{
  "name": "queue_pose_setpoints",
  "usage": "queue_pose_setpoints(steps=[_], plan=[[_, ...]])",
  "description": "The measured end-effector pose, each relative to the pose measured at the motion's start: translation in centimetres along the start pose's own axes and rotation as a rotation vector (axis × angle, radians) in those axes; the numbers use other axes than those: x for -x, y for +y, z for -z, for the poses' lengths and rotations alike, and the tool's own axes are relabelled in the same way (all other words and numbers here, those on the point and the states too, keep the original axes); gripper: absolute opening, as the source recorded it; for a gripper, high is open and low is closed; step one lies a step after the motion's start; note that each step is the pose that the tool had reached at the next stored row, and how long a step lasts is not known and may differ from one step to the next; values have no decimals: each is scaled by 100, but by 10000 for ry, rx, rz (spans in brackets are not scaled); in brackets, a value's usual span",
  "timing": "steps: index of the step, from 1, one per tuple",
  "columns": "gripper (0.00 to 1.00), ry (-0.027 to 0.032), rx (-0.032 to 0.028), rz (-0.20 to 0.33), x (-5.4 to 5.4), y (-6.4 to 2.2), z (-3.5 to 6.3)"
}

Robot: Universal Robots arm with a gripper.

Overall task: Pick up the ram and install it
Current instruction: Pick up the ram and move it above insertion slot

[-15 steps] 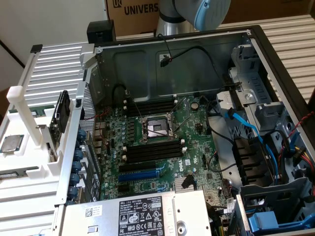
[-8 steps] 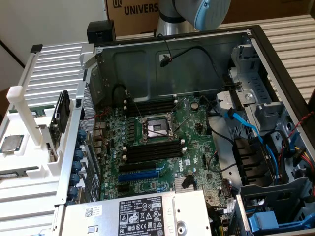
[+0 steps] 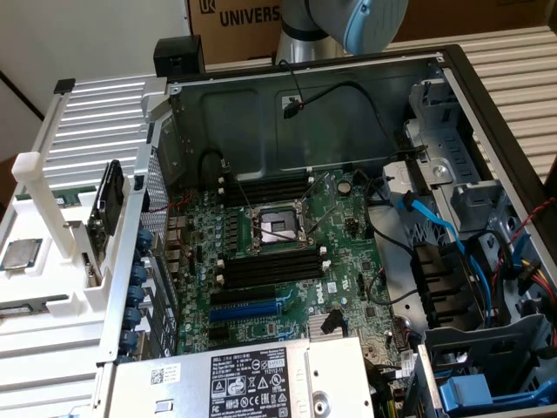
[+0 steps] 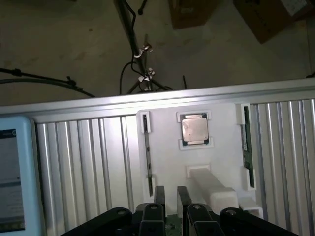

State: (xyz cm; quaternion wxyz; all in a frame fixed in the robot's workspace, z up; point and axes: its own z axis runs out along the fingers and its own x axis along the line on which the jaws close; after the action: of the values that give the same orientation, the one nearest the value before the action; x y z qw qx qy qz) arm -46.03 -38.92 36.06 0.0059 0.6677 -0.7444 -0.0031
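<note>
Hovering gripper (image 4: 171, 197), ram (image 4: 247, 143) in tray (image 4: 221, 145), box (image 3: 231, 39) reading "UNIVERS"

Silver-grey arm (image 3: 300, 39) — pale blue joint cap (image 3: 374, 22) — black two-fingered gripper (image 4: 171, 191)

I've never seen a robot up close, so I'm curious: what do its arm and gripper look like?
The arm is a silvery metal tube with a rounded pale blue-grey cap at the joint. The gripper is all black. It has two slim, straight fingers mounted on chunky links with round pivots.
</note>
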Motion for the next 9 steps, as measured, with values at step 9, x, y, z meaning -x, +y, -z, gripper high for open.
queue_pose_setpoints(steps=[9], plan=[[25, -12, -1, 0, -11, -43, -121]])
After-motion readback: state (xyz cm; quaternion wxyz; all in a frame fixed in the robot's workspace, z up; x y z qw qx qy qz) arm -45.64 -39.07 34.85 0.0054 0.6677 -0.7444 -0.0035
